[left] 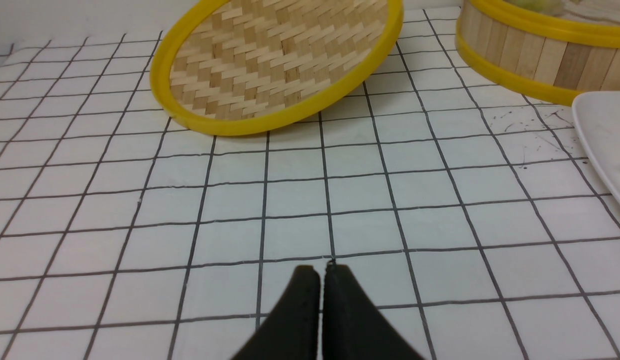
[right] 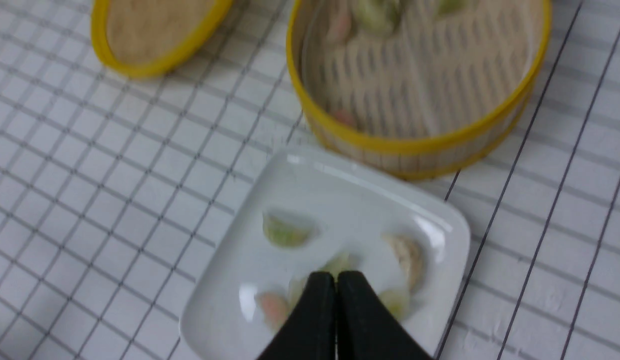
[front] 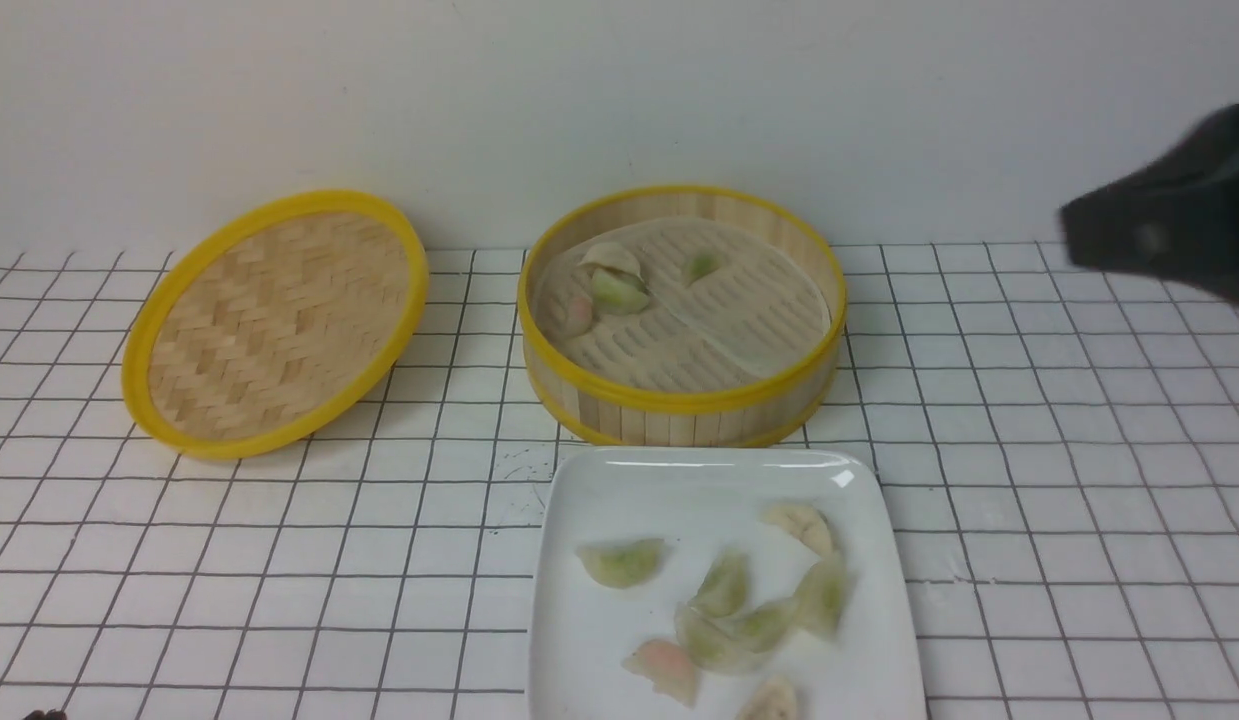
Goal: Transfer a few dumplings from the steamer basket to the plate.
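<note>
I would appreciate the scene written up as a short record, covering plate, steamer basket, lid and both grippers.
plate: several dumplings, mostly pale green
steamer basket: beyond the plate, some dumplings inside
lid: off the basket, tilted, to its left
left gripper: shut, empty
right gripper: shut, empty, raised

Plate's (front: pixel 599 500) near edge cut off.
</note>
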Controlling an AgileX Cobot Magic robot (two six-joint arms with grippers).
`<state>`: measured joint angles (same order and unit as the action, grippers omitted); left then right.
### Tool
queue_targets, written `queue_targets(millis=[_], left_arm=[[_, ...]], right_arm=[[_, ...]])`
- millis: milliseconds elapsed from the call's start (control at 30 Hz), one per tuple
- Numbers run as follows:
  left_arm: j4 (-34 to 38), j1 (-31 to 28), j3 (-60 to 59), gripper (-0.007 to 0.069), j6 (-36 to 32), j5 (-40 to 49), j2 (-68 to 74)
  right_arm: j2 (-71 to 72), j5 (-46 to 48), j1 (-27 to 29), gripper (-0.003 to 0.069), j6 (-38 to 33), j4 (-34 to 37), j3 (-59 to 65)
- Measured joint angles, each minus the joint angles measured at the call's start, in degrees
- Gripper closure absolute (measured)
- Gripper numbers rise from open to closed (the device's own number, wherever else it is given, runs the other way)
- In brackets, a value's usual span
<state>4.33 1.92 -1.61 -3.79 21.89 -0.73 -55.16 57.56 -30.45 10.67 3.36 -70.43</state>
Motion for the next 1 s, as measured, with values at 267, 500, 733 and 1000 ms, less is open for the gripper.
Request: queue_targets(millis=[267, 500, 733, 1000], left_arm=[[0.0, 0.0, 0.0, 0.0631, 0.0, 0.0, 0.0], [-0.06, 0.0, 0.0, 0.0631, 0.0, 0.0, -0.05], [-0.05, 0.0, 0.0, 0.0631, 0.0, 0.06, -0.12], [-0.16, 0.0, 0.0, 0.0631, 0.0, 0.06, -0.12]], right_arm=[[35.45, -26.11, 0.0, 0.0672, 6.9, -6.32, 27.79], [54.92, -35.69, 0.0, 0.0672, 10.36, -14.27, 42.13], [55.34, -41.46, 0.0, 0.0672, 10.36, -16.14, 44.48], [55.13, -41.92, 0.0, 0.0672, 8.67, -13.42, 44.67]])
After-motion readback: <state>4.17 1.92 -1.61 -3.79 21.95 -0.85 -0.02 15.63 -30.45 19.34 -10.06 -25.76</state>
